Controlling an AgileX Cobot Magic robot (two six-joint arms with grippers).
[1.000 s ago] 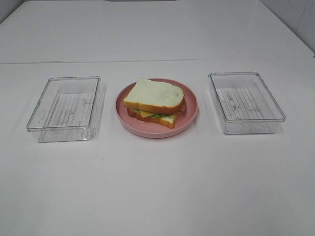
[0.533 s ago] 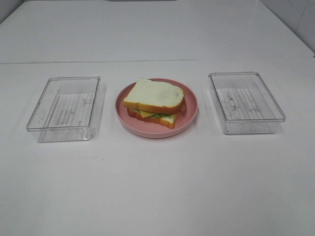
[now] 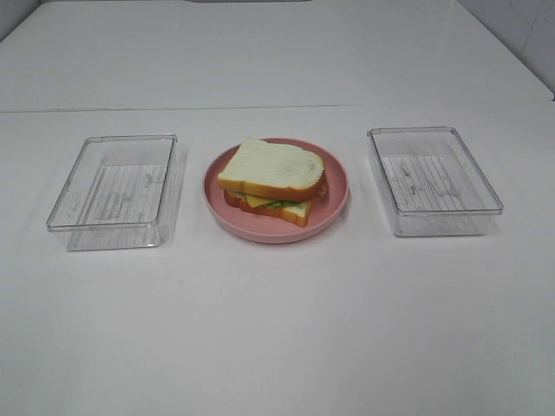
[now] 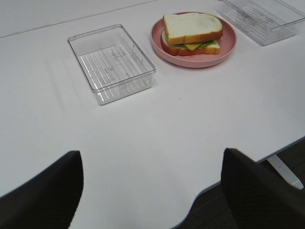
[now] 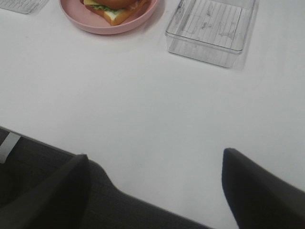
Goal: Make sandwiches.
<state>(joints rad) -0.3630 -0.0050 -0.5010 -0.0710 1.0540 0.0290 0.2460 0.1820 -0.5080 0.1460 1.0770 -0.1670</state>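
Observation:
A stacked sandwich lies on the pink plate at the table's middle: white bread on top, yellow cheese, green lettuce and brown-red filling between, bread beneath. The left wrist view shows the sandwich far off, and the right wrist view catches its edge. My left gripper hangs open over the table's near edge, far from the plate, with nothing between its black fingers. My right gripper is open too, back at the near edge and empty. Neither gripper appears in the exterior high view.
A clear plastic tray stands left of the plate and another clear tray stands right of it; both hold nothing. The white table's front edge shows in both wrist views, with dark floor beyond.

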